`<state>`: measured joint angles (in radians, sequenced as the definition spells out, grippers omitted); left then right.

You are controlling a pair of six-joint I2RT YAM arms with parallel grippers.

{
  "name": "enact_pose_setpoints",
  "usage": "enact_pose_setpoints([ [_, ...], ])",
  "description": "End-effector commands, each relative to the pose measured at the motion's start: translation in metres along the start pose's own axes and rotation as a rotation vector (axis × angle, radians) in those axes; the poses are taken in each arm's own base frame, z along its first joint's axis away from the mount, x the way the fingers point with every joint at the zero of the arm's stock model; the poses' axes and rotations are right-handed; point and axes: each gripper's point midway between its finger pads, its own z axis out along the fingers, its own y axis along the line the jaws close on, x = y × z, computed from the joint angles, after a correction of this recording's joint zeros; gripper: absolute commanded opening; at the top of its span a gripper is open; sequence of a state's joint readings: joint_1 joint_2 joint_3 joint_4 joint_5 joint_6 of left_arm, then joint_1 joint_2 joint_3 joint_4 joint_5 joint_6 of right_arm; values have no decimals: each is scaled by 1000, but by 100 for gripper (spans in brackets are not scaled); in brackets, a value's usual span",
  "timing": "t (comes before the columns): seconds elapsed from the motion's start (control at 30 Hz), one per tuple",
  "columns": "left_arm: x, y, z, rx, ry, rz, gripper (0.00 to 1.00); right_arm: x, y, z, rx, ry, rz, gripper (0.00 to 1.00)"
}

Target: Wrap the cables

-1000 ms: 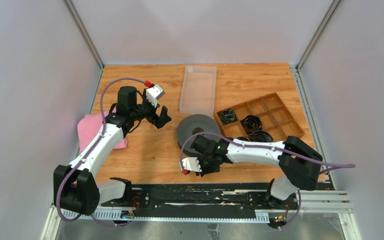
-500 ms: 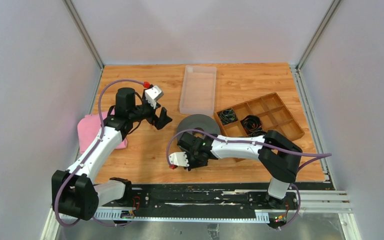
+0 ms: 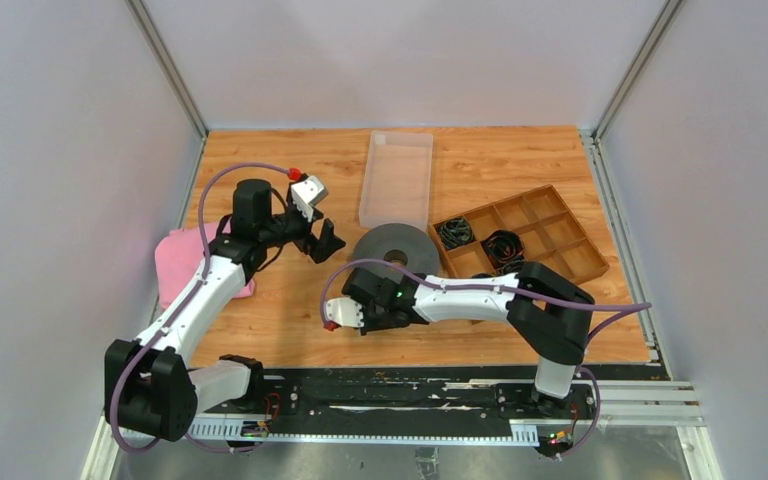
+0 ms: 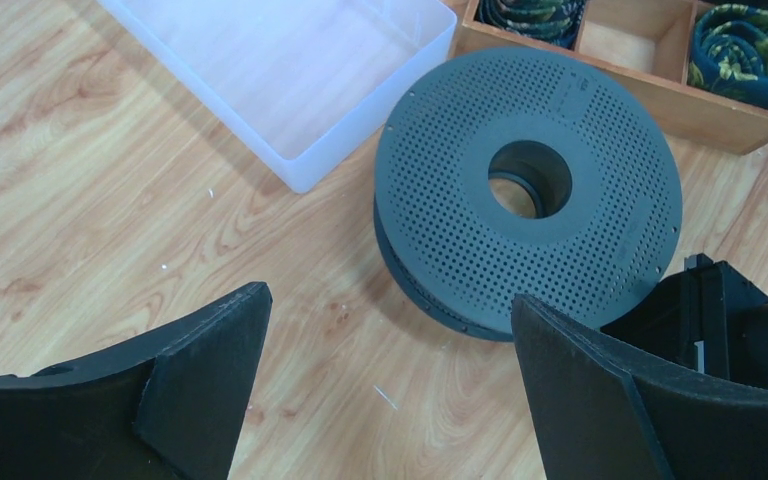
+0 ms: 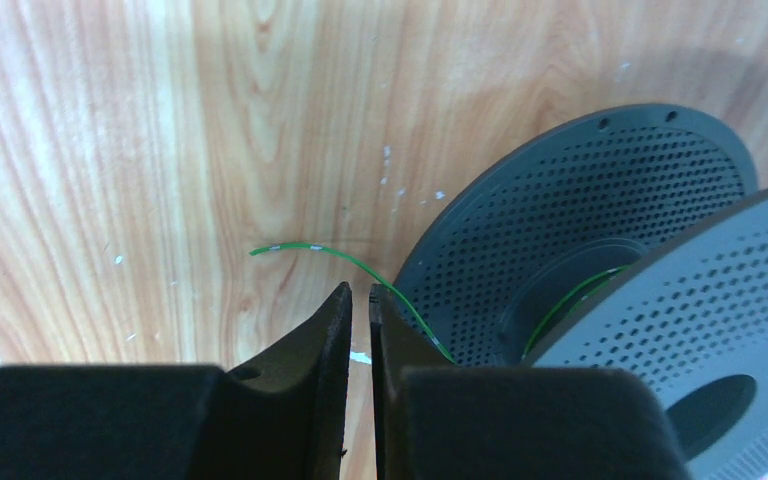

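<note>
A thin green cable comes off a dark grey perforated spool and ends loose on the wood. More green strand shows between the spool's flanges. My right gripper sits low at the spool's near left. Its jaws are closed to a thin slit with nothing in it. The cable crosses just beyond the fingertips and runs behind the right finger. My left gripper hovers wide open and empty to the left of the spool, also seen from above.
A clear plastic bin lies behind the spool. A wooden compartment tray with dark coiled bundles stands to the right. A pink cloth lies at the left edge under the left arm.
My right arm has swung left along the spool's near side, and its jaws have narrowed. The left arm has hardly moved.
</note>
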<state>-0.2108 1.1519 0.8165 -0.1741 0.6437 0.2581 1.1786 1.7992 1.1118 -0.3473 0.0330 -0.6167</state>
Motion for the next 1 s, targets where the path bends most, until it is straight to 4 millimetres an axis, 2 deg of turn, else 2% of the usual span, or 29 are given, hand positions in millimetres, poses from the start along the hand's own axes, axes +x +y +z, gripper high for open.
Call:
enact_pose_setpoints([
  [0.0, 4, 0, 0, -1, -24, 37, 95, -10, -15, 6, 124, -5, 27, 12],
  [0.4, 11, 0, -2, -13, -22, 51, 95, -20, -45, 14, 357, 44, 7, 12],
  [0.67, 0, 4, -7, -61, -59, 49, 95, -26, -62, 14, 445, 52, 1, 11],
  [0.97, 5, 2, -4, -46, -51, 35, 95, -30, -76, 12, 523, 54, -25, 11],
])
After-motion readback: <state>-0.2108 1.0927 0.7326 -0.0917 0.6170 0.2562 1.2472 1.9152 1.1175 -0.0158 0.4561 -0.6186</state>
